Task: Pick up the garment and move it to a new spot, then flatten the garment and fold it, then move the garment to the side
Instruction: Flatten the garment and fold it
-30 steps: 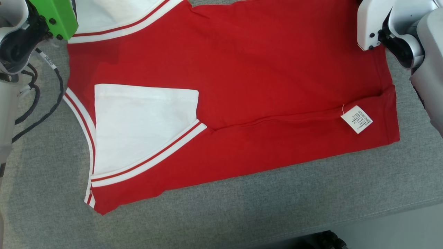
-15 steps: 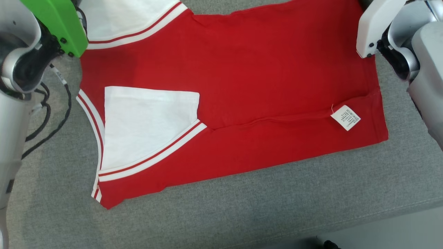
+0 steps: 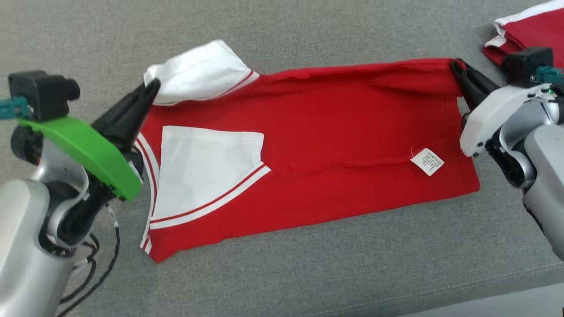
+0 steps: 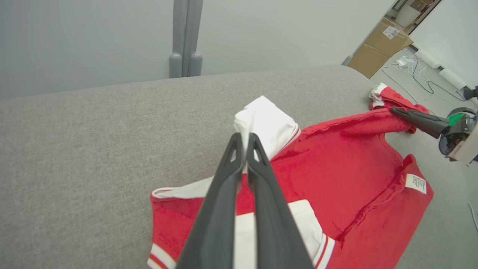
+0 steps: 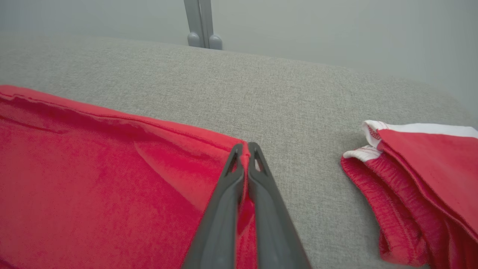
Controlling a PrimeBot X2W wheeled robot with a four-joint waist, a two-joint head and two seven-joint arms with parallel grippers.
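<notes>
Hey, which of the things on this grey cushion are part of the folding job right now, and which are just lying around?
In the job: red and white garment; left claw, shut on its white sleeve; right claw, shut on its red corner.
Lying about: second red garment, bunched at the right; cardboard box in the background.

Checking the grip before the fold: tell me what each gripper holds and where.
The left gripper is shut on the white sleeve of the red garment; the right gripper is shut on its far red corner.
</notes>
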